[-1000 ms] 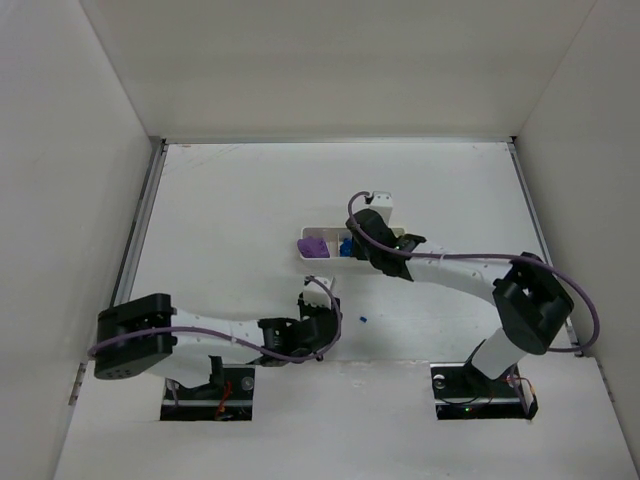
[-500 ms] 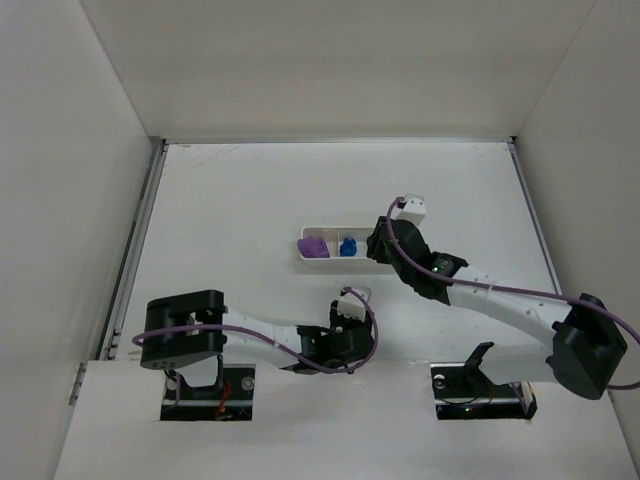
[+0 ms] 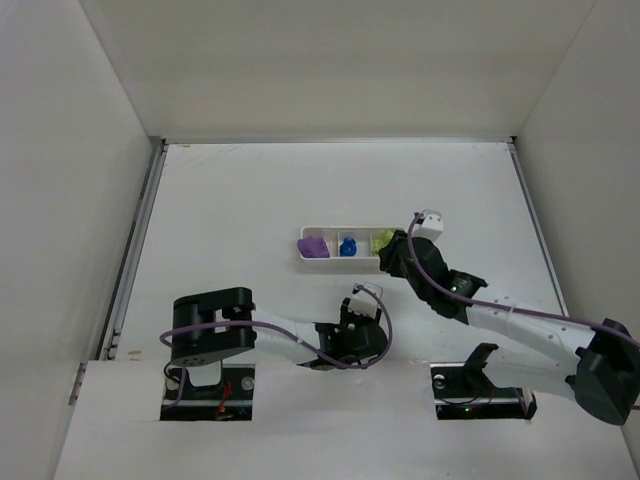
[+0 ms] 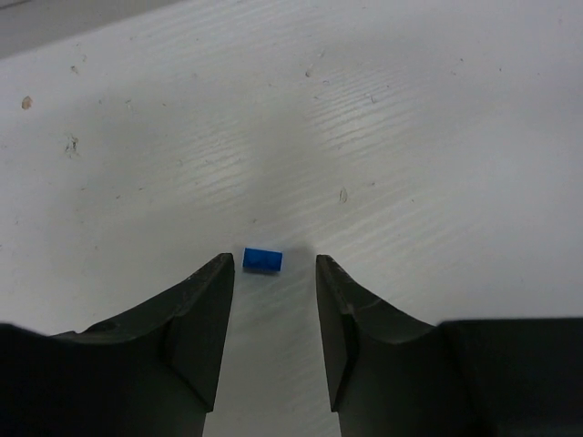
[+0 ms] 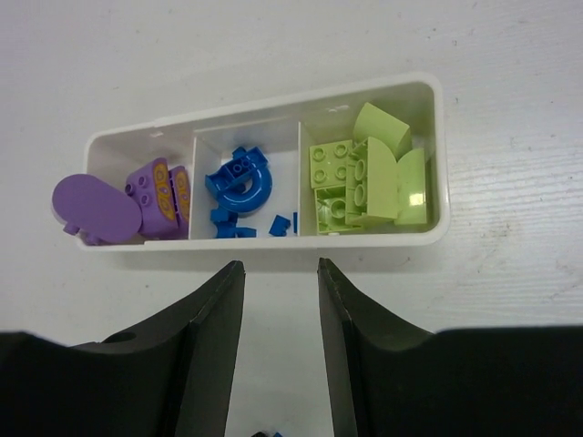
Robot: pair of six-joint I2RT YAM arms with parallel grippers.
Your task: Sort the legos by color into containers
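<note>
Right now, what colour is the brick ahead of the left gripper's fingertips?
Blue; brick shows best in left wrist view.

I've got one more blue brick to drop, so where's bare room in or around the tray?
The middle compartment has bare floor right of the blue ring; green blocks pack the right compartment; purple pieces fill the left, one overhanging. The table is bare beyond the tray and to its left.

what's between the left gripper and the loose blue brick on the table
Nothing visible. In the left wrist view the blue brick lies on the table just past the tips of the left gripper, whose jaws stand open.
</note>
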